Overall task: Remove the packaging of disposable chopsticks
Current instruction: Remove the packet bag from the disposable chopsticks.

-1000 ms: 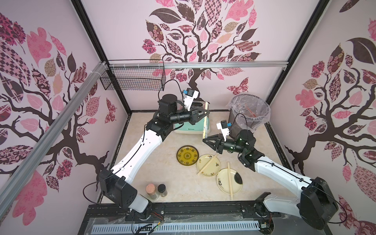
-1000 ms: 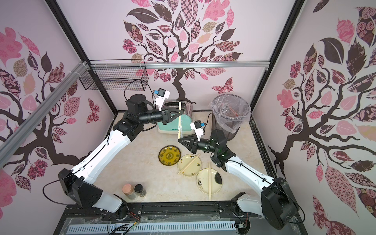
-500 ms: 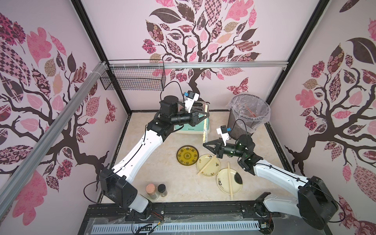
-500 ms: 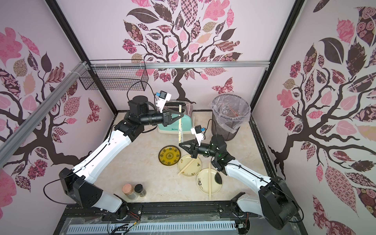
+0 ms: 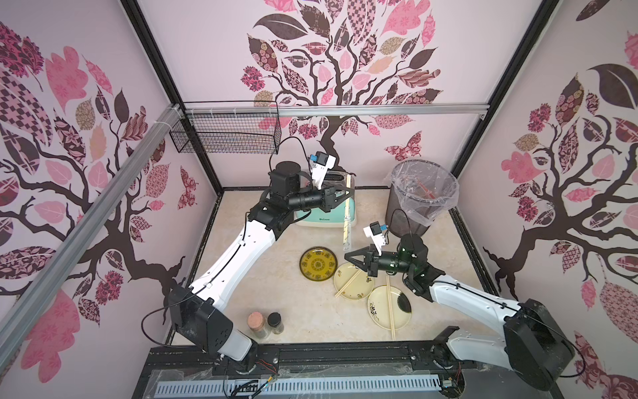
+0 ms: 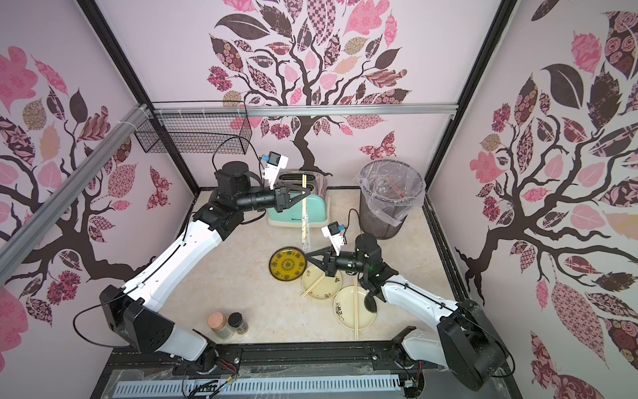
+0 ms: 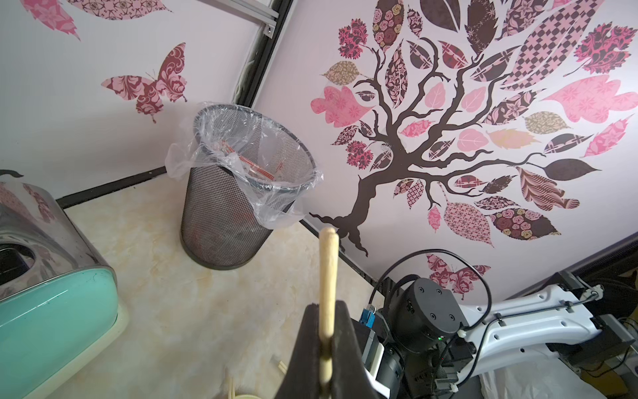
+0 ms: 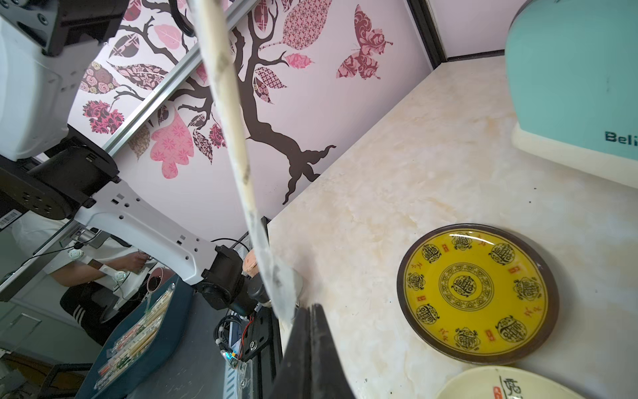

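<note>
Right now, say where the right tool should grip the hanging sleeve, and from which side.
Pinch the sleeve by its empty bottom tail, below the stick tips, coming from the right tool's side. The sleeve hangs upright, the left tool clamps the chopsticks above, so a downward pull should strip it.

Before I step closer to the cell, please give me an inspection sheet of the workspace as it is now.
Surface: pale marbled table; no spill seen.
Job's things: held chopsticks stand upright, with clear packaging on their lower part; two bare pairs lie on pale plates.
Clutter: yellow plate, mint toaster, two jars, mesh bin holding wrappers.
Grippers: left gripper shut on the held chopsticks; right gripper shut at the packaging's lower end, pinch unclear.
Cables: black loops at both wrists, apart from the sticks.
Surroundings: wire basket on the wall; a person beyond the cell.
</note>
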Robot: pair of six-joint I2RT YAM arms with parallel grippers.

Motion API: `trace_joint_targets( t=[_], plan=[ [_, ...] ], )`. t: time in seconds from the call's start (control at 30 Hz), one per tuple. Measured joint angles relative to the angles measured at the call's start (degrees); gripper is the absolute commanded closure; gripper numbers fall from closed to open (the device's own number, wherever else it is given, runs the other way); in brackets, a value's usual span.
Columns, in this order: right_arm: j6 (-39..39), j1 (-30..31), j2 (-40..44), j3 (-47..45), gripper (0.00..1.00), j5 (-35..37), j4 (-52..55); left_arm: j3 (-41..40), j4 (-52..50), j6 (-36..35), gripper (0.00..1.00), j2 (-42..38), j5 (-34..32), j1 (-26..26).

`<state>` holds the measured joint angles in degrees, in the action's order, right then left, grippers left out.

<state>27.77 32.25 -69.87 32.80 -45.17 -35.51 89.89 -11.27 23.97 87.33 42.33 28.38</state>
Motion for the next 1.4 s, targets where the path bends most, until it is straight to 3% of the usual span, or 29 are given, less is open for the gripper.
trace_joint_targets(
  t=[0.07, 0.13, 0.4, 0.73, 1.0, 1.4],
  plan=[
    [0.2, 0.0, 0.2, 0.0, 0.72, 0.3, 0.9, 0.0, 0.0, 0.0, 1.00, 0.0, 0.1, 0.0],
    [-0.5, 0.1, 0.9, 0.1, 0.67, 1.2, 2.0, 0.0, 0.0, 0.0, 1.00, 0.0, 0.2, 0.0],
    [-1.4, 0.0, 3.9, 4.7, 0.65, 4.1, 5.3, 0.0, 0.0, 0.0, 1.00, 0.0, 0.4, 0.0],
    [-0.8, -0.1, 1.6, 7.3, 0.79, 3.2, 4.7, 0.0, -0.1, -0.3, 1.00, 0.0, 0.5, 0.0],
    [-0.9, -0.1, 0.8, 6.5, 0.99, 1.5, 4.7, 0.0, -0.5, -1.3, 1.00, -0.1, 0.4, 0.0],
    [-0.7, 0.0, 0.7, 0.4, 1.00, 0.0, 4.1, 0.0, -0.9, -1.5, 1.00, -0.1, 0.4, 0.0]
  ],
)
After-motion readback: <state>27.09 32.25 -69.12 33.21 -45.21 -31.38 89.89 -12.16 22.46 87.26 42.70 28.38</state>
